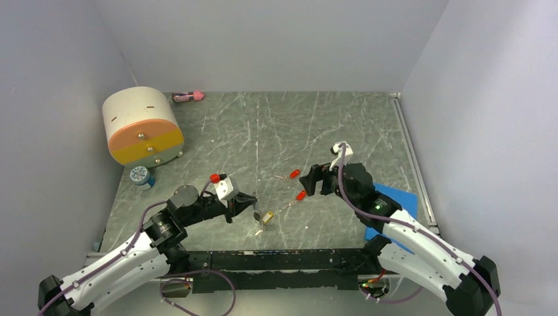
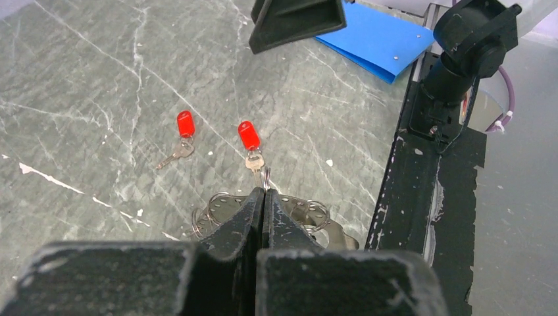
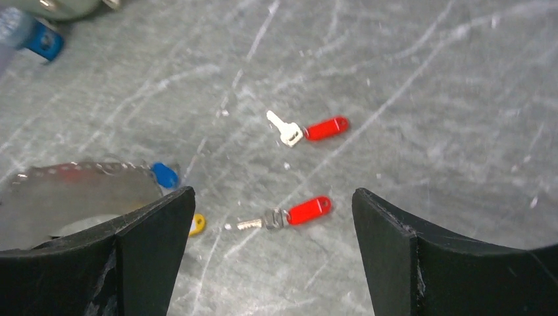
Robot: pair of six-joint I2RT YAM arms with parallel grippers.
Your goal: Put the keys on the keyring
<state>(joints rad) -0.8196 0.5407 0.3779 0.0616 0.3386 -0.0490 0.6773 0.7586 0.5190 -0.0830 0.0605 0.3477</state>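
Left tool [image 2: 263, 197] is pinched fully together w/ a thin wire loop of the keyring [image 2: 309, 216] poking up between its tips, so it prob. holds the ring by the wire. The toothed plate hangs from that tool above the counter [image 2: 99, 99], near the front edge. Right tool [image 3: 271, 197] hangs w/ jaws wide and nothing in them, above the near red-head key [image 3: 289, 212] and the far red-head key [image 3: 309, 128].

Handling, as a guess: keys are light, stiff and thin and lie flat, so likely to skid on the smooth top. The red plastic head is the thickest part, i.e. the best place to pinch. Ring wire looks springy and needs a firm hold.

Count: keyring 1; red-head keys 2, both loose, apart from each other and from the ring. A blue bit [image 3: 164, 174] and a yellow bit [image 3: 195, 224] sit beside the plate; can't tell if they're keys.
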